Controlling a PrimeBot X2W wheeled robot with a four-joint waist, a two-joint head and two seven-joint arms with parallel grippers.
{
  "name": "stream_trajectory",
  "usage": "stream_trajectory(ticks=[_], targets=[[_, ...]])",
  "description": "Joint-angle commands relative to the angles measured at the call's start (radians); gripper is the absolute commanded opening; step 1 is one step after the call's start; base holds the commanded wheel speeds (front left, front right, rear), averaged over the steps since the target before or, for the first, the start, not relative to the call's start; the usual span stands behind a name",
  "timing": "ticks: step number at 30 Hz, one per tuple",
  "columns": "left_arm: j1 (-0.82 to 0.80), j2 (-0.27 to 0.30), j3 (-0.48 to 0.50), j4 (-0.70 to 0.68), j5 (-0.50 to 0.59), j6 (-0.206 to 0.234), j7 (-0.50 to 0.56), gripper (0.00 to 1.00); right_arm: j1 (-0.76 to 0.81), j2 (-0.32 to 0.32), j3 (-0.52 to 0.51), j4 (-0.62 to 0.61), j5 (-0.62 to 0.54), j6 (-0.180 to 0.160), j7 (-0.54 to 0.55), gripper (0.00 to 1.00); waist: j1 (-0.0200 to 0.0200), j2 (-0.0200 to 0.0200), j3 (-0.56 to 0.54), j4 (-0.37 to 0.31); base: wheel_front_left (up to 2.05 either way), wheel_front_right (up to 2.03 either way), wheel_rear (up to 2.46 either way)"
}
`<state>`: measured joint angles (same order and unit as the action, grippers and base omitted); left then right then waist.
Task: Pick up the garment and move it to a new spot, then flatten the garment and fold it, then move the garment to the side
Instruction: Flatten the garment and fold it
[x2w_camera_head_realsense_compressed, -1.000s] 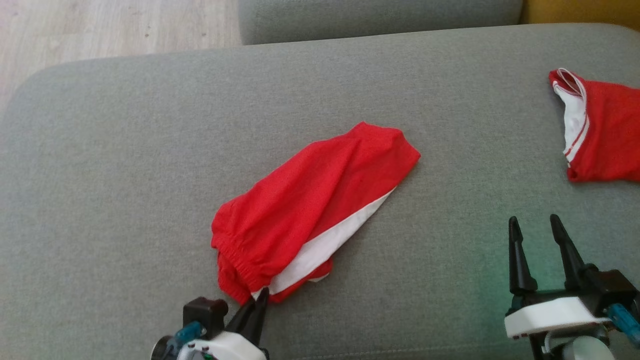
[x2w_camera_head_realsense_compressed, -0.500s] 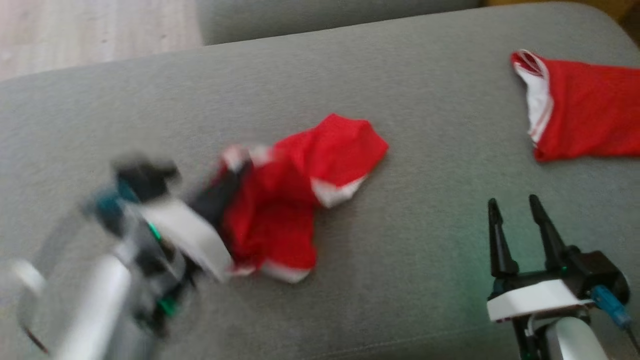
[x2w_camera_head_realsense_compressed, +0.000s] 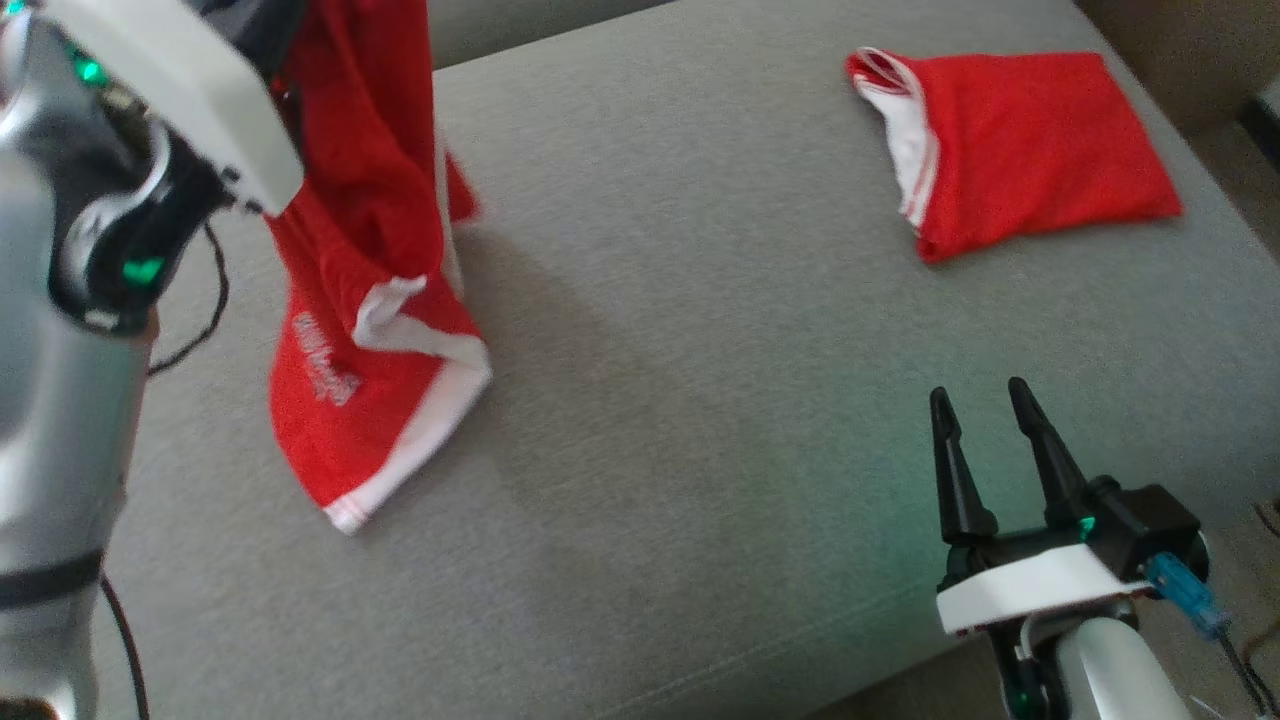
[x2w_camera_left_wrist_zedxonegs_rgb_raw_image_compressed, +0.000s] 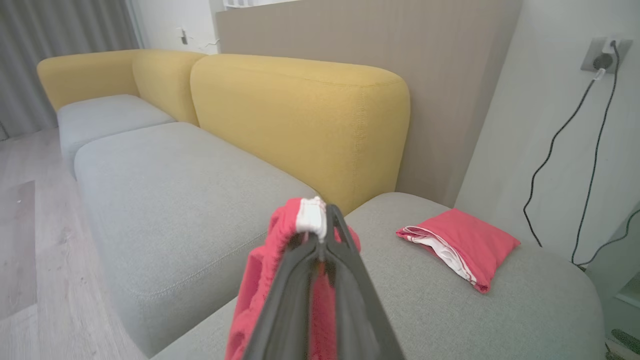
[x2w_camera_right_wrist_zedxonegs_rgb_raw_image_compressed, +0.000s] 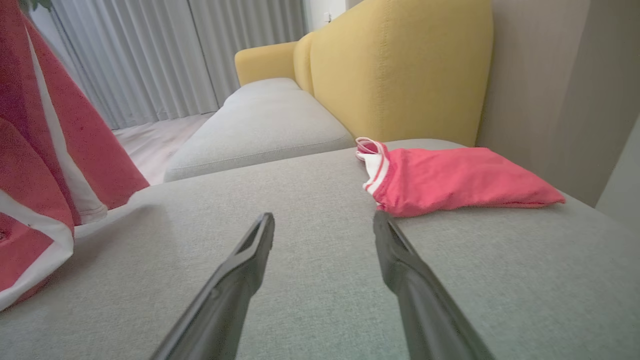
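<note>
The left jaws are pressed together on a bunched edge of the red garment (x2w_camera_head_realsense_compressed: 370, 200). In the left wrist view a fold of red cloth with a white tab sits pinched right at their tips, and the rest falls away beneath them. The garment hangs straight down from the left jaws as a long, twisted drape. Its white-trimmed hem is well below them, at or just brushing the grey seat cushion (x2w_camera_head_realsense_compressed: 700, 400), though I cannot tell whether it truly touches. A white printed mark (x2w_camera_head_realsense_compressed: 325, 370) shows on the lower panel. The right jaws stand wide apart with nothing between them, low over the cushion and well to the side of the hanging cloth. Ahead of the right jaws, a little toward their outer side, lies a second red garment (x2w_camera_head_realsense_compressed: 1030, 140), already folded and flat on the cushion. I judge this to be the first step, with the pick made and the carry to a new spot under way. Flattening and folding are not yet begun. The next move calls for bringing the left jaws over a bare stretch of cushion, well apart from the folded piece. They should then come down gently so the hem lands first and the cloth trails out rather than heaps. The right jaws would then need a second corner to pull it flat.
</note>
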<state>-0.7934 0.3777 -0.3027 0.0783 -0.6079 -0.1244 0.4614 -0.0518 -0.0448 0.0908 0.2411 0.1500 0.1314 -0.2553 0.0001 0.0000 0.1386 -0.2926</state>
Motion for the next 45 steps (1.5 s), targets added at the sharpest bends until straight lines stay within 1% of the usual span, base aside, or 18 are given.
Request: stream_trajectory(ticks=[1,7,9,12,15,18,19,21,24,29,30,32,35,37,39,43,44,45], targets=[[-0.076,0.053,0.027,-0.015,0.012,-0.006,-0.012,0.00,-0.033,-0.005,0.028,-0.025,0.009,-0.001,-0.006,1.00,-0.0001,0.0000,0.003,-0.029,0.00,0.00,0.00],[-0.203,0.078,-0.083,0.102,-0.016,-0.006,-0.072,0.00,-0.041,-0.005,0.040,-0.019,0.012,-0.001,-0.006,1.00,-0.0001,0.0000,0.006,-0.069,0.00,0.00,0.00],[-0.229,0.074,-0.120,0.117,-0.043,-0.006,-0.094,0.00,-0.041,-0.005,0.040,-0.019,0.013,-0.001,-0.006,1.00,-0.0001,0.0000,0.007,-0.073,0.00,0.00,0.00],[-0.239,0.057,-0.174,0.105,-0.103,-0.006,-0.119,0.00,-0.041,-0.005,0.033,-0.021,0.013,-0.001,-0.006,1.00,-0.0001,0.0000,0.012,-0.072,0.00,0.00,0.00],[-0.201,0.049,-0.248,0.054,-0.157,-0.006,-0.129,0.00,-0.037,-0.005,0.020,-0.024,0.013,-0.001,-0.006,1.00,-0.0001,0.0000,0.015,-0.058,0.00,0.00,0.00],[-0.119,0.049,-0.325,-0.026,-0.201,-0.006,-0.134,0.00,-0.032,-0.005,0.010,-0.024,0.009,-0.001,-0.006,1.00,-0.0001,0.0000,0.012,-0.036,0.00,0.00,0.00],[-0.033,0.054,-0.361,-0.088,-0.244,-0.006,-0.125,0.00,-0.031,-0.005,0.006,-0.023,0.006,-0.001,-0.006,1.00,-0.0001,0.0000,0.005,-0.021,0.00,0.00,0.00],[0.064,0.083,-0.401,-0.161,-0.271,-0.004,-0.094,0.00,-0.026,-0.005,-0.001,-0.025,0.003,-0.001,-0.006,1.00,-0.0001,0.0000,-0.001,-0.003,0.00,0.00,0.00],[0.210,0.164,-0.443,-0.277,-0.296,0.031,-0.039,0.00,-0.016,-0.005,-0.012,-0.028,-0.005,-0.001,-0.006,1.00,-0.0001,0.0000,-0.003,0.031,0.00,0.00,0.00],[0.426,0.330,-0.472,-0.405,-0.301,0.124,0.014,0.00,0.001,-0.005,-0.028,-0.027,-0.017,-0.001,-0.006,1.00,-0.0001,0.0000,-0.007,0.096,0.00,0.00,0.00],[0.426,0.330,-0.472,-0.405,-0.301,0.124,0.014,0.00,0.001,-0.005,-0.028,-0.027,-0.017,-0.001,-0.006,1.00,-0.0001,0.0000,-0.007,0.096,0.00,0.00,0.00],[0.505,0.374,-0.472,-0.424,-0.305,0.160,-0.001,0.00,0.004,-0.005,-0.032,-0.029,-0.019,-0.001,-0.006,1.00,-0.0001,0.0000,-0.007,0.121,0.00,0.00,0.00],[0.600,0.418,-0.457,-0.402,-0.283,0.218,-0.064,0.00,0.008,-0.005,-0.036,-0.029,-0.026,-0.001,-0.006,1.00,-0.0001,0.0000,-0.011,0.156,0.00,0.00,0.00],[0.644,0.430,-0.441,-0.360,-0.266,0.246,-0.124,0.00,0.013,-0.005,-0.038,-0.027,-0.033,-0.001,-0.006,1.00,-0.0001,0.0000,-0.017,0.180,0.00,0.00,0.00],[0.672,0.420,-0.429,-0.307,-0.255,0.259,-0.186,0.00,0.019,-0.005,-0.041,-0.025,-0.040,-0.001,-0.006,1.00,-0.0001,0.0000,-0.022,0.203,0.00,0.00,0.00],[0.689,0.373,-0.413,-0.188,-0.235,0.263,-0.298,0.00,0.026,-0.005,-0.043,-0.022,-0.057,-0.001,-0.006,1.00,-0.0001,0.0000,-0.033,0.237,0.00,0.00,0.00],[0.690,0.339,-0.397,-0.133,-0.229,0.276,-0.359,0.00,0.028,-0.005,-0.046,-0.021,-0.063,-0.001,-0.006,1.00,-0.0001,0.0000,-0.038,0.245,0.00,0.00,0.00],[0.691,0.326,-0.394,-0.112,-0.227,0.278,-0.381,0.00,0.028,-0.005,-0.046,-0.021,-0.066,-0.001,-0.006,1.00,-0.0001,0.0000,-0.039,0.247,0.00,0.00,0.00]])
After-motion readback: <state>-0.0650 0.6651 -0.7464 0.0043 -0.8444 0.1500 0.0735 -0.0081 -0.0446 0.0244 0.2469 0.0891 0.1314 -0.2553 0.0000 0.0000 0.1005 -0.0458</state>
